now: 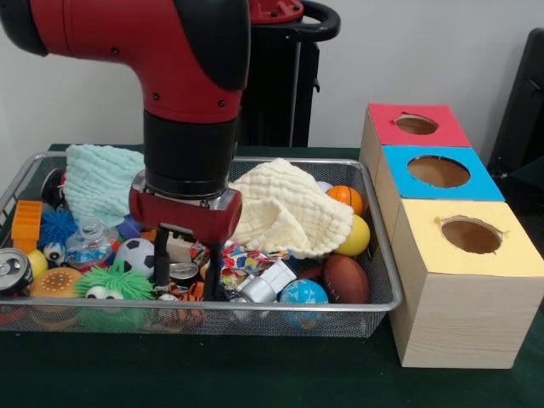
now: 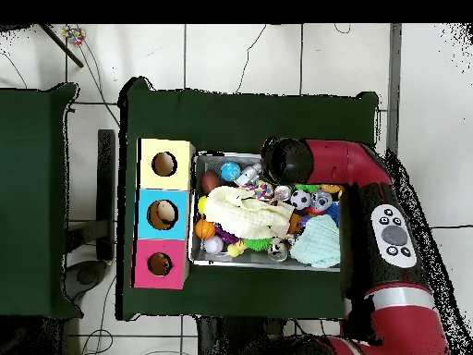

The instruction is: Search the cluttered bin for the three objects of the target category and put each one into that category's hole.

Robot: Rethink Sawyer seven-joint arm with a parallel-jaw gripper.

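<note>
The bin (image 1: 255,306) is a silver wire mesh basket full of toys, balls and cloths; it also shows in the overhead view (image 2: 196,242). My gripper (image 1: 188,285) reaches down into the bin's front middle. Its fingers (image 1: 161,263) are open and stand on either side of a small silver can (image 1: 183,271). The hole (image 1: 416,124) is in the red top of the farthest wooden box, to the right of the bin. It also shows in the overhead view (image 2: 159,264). In the overhead view the arm hides the gripper.
A cream cloth (image 1: 289,208) and a pale green cloth (image 1: 102,180) cover part of the pile. Around the gripper lie a soccer ball (image 1: 136,255), a green fuzzy toy (image 1: 110,285), a globe ball (image 1: 302,293) and a brown football (image 1: 347,279). Blue-topped (image 1: 438,172) and yellow-topped (image 1: 470,235) boxes stand nearer.
</note>
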